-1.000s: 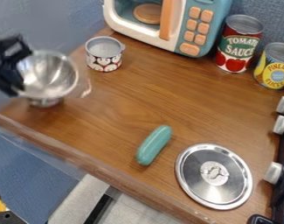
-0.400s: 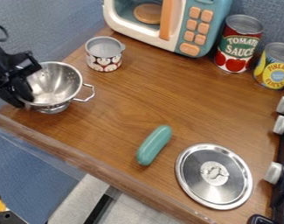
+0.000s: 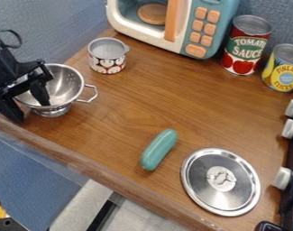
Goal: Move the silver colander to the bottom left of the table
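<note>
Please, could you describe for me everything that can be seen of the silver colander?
The silver colander looks like shiny metal: a round bowl with small holes, a wire loop handle pointing right, and a short foot. It sits upright at the left corner of the wooden table, below and left of the small can. The gripper partly hides its left side, one finger inside the bowl, the other outside; whether they touch it, I cannot tell.
</note>
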Controlling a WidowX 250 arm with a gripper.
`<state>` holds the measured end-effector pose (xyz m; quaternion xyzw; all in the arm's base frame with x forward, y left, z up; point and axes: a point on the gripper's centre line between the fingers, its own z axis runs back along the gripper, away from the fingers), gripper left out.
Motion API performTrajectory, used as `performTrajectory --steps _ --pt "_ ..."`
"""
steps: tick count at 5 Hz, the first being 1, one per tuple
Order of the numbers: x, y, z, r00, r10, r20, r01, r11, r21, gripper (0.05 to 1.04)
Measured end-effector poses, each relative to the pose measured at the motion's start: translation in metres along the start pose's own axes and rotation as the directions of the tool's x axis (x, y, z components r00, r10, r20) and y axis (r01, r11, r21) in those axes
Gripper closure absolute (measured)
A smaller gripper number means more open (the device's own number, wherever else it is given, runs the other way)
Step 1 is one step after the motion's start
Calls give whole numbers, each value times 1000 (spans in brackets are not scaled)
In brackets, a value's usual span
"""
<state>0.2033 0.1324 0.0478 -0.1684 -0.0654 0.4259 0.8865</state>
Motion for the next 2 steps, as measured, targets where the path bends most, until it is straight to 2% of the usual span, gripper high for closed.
performTrajectory --steps 1,2 --pt "0 -14 27 999 -17 37 18 1000 -25 72" --pt "-3 -26 60 993 -29 111 31 999 -16 75"
